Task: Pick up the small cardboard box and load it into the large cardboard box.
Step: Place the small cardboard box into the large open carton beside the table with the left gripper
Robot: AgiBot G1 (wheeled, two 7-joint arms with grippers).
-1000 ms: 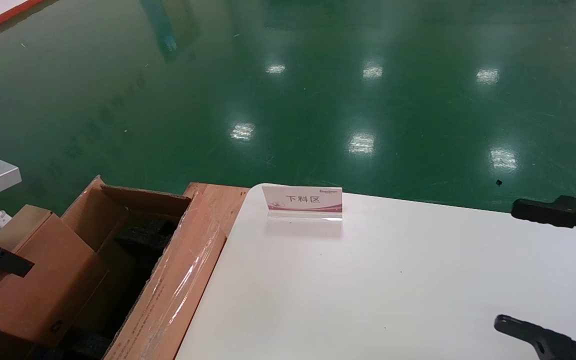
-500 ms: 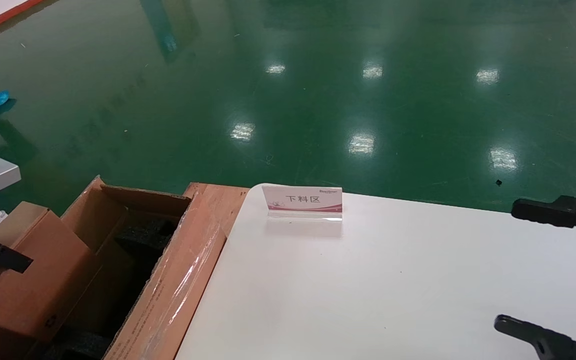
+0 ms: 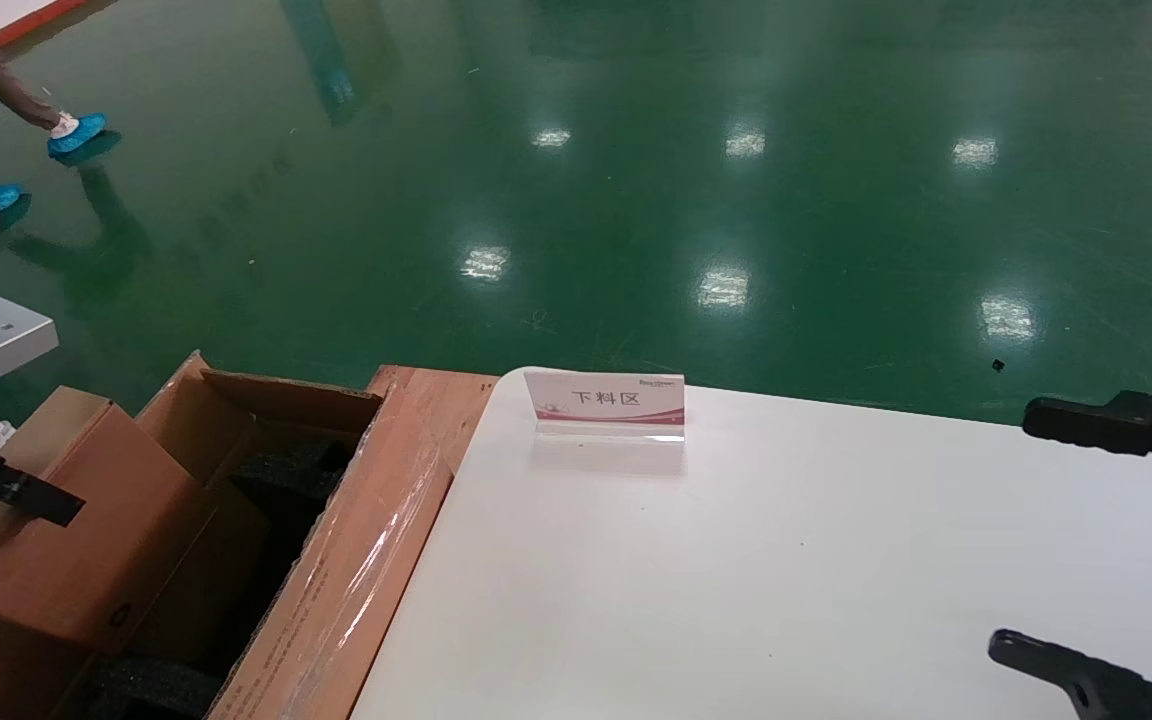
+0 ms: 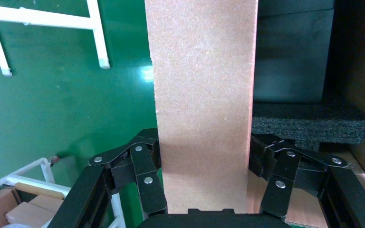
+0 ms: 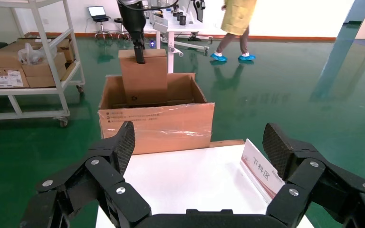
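1 small cardboard box [image 3: 66, 530] hangs tilted at 8 o'clock in my head view, partly over the mouth of the large cardboard box [image 3: 356, 560], clamped between the left gripper [image 4: 204, 161] fingers. Loading is in hand. Next I judge it must lower onto the black foam [image 4: 309, 123], then release. Right gripper [image 5: 199, 156] idles spread wide over the white table [image 3: 786, 560] at 4 o'clock.

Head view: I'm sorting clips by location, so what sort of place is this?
Likely a factory or warehouse packing station: glossy green floor, large cardboard box with foam padding, shelving cart stacked with cartons.
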